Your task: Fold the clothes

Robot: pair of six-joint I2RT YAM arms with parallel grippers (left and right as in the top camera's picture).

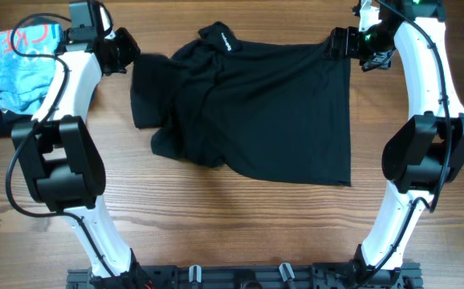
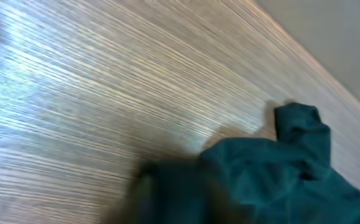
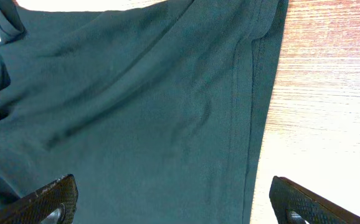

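The clothes, a black T-shirt (image 1: 272, 112), lie across the middle of the table. The right half is spread flat and the left half is bunched, with small white lettering (image 1: 226, 40) near the collar. My left gripper (image 1: 128, 54) sits at the shirt's upper left, beside a sleeve. In the left wrist view it is only a dark blur (image 2: 180, 196) next to a fold of the shirt (image 2: 279, 174). My right gripper (image 1: 336, 44) hangs open at the shirt's far right corner. Its fingers (image 3: 46, 202) stand wide apart over the hem (image 3: 255, 124), holding nothing.
A light-blue garment with red lettering (image 1: 15, 68) lies crumpled at the far left, behind the left arm. A black rail (image 1: 240, 277) runs along the table's front edge. Bare wood (image 1: 240, 225) lies between the shirt and that rail.
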